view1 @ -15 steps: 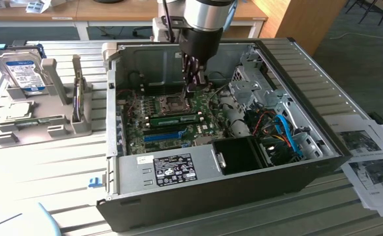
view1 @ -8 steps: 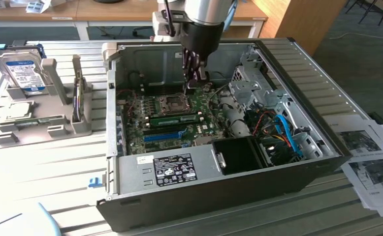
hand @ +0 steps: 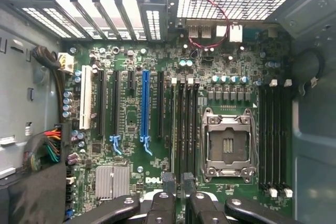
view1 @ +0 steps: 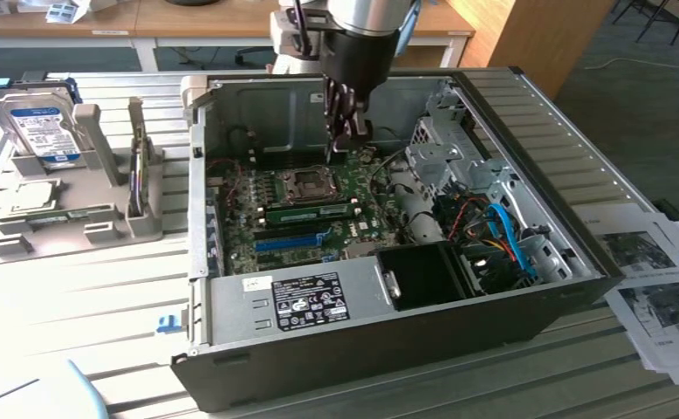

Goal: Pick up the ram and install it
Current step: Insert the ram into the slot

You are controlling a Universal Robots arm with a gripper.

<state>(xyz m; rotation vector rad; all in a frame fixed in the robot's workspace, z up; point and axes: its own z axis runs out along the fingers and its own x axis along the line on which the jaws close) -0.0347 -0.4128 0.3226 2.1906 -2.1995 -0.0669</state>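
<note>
Inside an open computer case [view1: 316,358], in the upper centre of the exterior view, a robot gripper [view1: 342,150] hangs over the green motherboard [view1: 235,196].
In the middle of the exterior view the ram [view1: 311,212], 1 thin green stick with dark chips, stands on edge in a black memory slot, just below the CPU socket [view1: 312,182] in the frame and above the bright blue slot [view1: 287,242]. The gripper is on the other side of the socket, apart from the ram. In the wrist view its 2 fingertips [hand: 168,182] are slightly spread, with nothing between them. At the upper left of the exterior view, a silver hard drive [view1: 39,127] with a blue label stands upright in a grey holder [view1: 72,229]. Printed sheets [view1: 654,288] lie at the lower right.
</note>
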